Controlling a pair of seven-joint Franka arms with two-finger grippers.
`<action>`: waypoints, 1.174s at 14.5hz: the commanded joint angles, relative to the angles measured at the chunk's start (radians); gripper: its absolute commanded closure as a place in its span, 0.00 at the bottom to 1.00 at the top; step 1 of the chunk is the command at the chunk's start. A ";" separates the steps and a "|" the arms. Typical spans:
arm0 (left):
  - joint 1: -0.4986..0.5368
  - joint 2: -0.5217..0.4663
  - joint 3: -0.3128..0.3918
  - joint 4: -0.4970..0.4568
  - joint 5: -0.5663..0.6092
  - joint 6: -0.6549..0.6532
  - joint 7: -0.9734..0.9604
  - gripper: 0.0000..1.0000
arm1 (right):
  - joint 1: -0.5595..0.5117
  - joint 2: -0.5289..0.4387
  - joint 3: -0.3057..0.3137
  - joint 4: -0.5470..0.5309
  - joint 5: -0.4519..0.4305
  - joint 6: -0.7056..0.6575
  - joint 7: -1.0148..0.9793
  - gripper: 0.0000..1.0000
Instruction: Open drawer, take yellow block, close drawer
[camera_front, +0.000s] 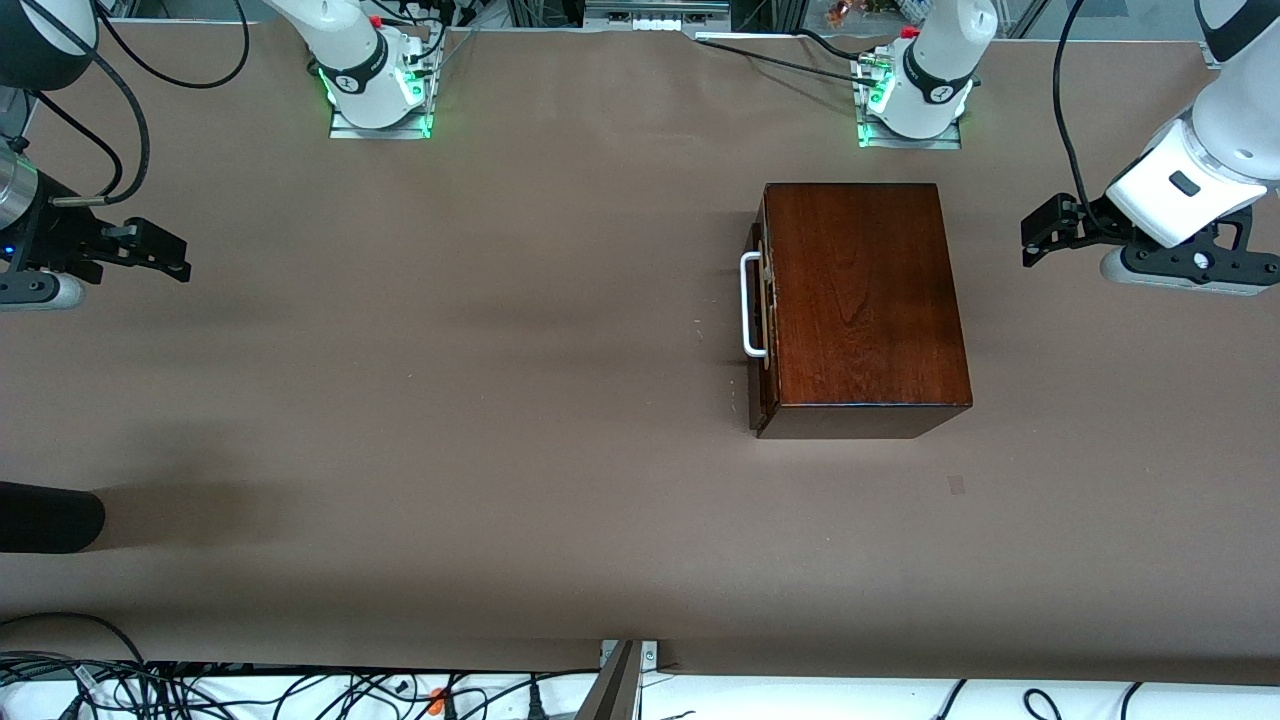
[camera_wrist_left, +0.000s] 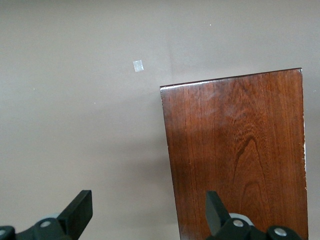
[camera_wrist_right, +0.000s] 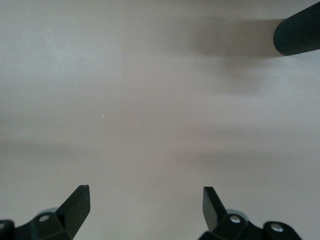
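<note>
The dark reddish-brown wooden box (camera_front: 860, 300) stands on the table toward the left arm's end. Its drawer (camera_front: 764, 330) is shut, and the drawer's white U-shaped handle (camera_front: 749, 305) faces the right arm's end of the table. The yellow block is out of view. My left gripper (camera_front: 1033, 240) is open and empty, up in the air beside the box on the side away from the handle. The left wrist view shows it (camera_wrist_left: 148, 212) over the box's top (camera_wrist_left: 240, 155) and the table beside it. My right gripper (camera_front: 177, 257) is open and empty over bare table, far from the box; it also shows in the right wrist view (camera_wrist_right: 145, 205).
A black cylinder (camera_front: 50, 518) pokes in over the table at the right arm's end, also in the right wrist view (camera_wrist_right: 297, 35). A small pale patch (camera_front: 955, 485) lies on the brown table (camera_front: 500, 400) nearer the front camera than the box.
</note>
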 joint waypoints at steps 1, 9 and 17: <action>0.000 0.015 -0.004 0.036 0.015 -0.024 0.015 0.00 | -0.002 0.001 0.002 0.011 0.000 -0.004 -0.002 0.00; 0.000 0.015 -0.004 0.036 0.015 -0.024 0.016 0.00 | -0.002 0.002 0.002 0.010 -0.002 -0.004 -0.002 0.00; -0.001 0.015 -0.007 0.036 0.025 -0.062 0.010 0.00 | 0.004 0.008 0.004 0.010 -0.002 -0.004 -0.002 0.00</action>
